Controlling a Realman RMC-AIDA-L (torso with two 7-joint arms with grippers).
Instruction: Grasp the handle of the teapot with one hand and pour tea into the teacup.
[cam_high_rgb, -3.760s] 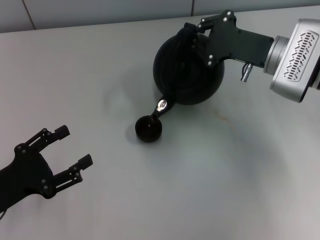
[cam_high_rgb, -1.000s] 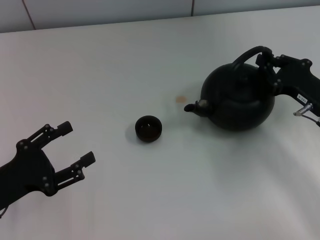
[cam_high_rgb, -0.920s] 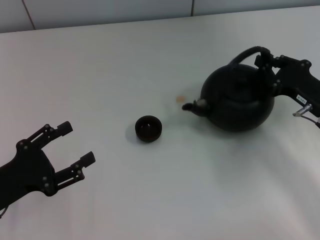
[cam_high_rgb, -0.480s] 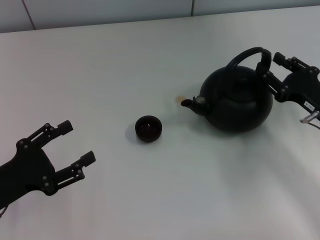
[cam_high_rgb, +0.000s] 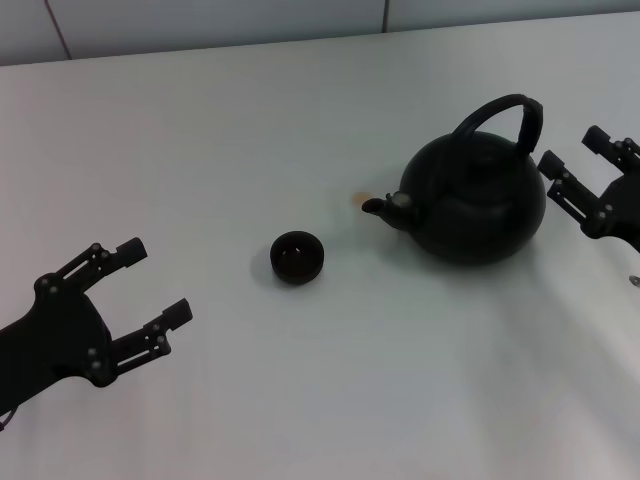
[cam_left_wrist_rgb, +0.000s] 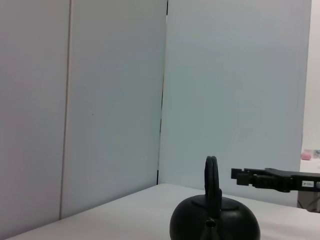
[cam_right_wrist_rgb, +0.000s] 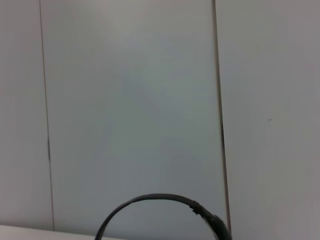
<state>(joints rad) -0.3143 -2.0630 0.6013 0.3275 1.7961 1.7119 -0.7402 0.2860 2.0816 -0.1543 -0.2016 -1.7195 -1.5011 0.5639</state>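
Here right tool (cam_high_rgb: 578, 163) gapes empty beside teapot (cam_high_rgb: 472, 200), cut by frame edge; left tool (cam_high_rgb: 150, 290) open, idle; teacup (cam_high_rgb: 297, 257) contents unreadable.

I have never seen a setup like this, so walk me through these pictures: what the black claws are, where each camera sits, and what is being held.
The black claws are a two-armed robot's hands. The wide picture looks down from its head; the other two come from cameras on its wrists. On the white table stand a black teapot with an arched handle and a small dark teacup. The left hand waits open near the front. The right hand is open beside the handle, not touching it. Nothing is held.
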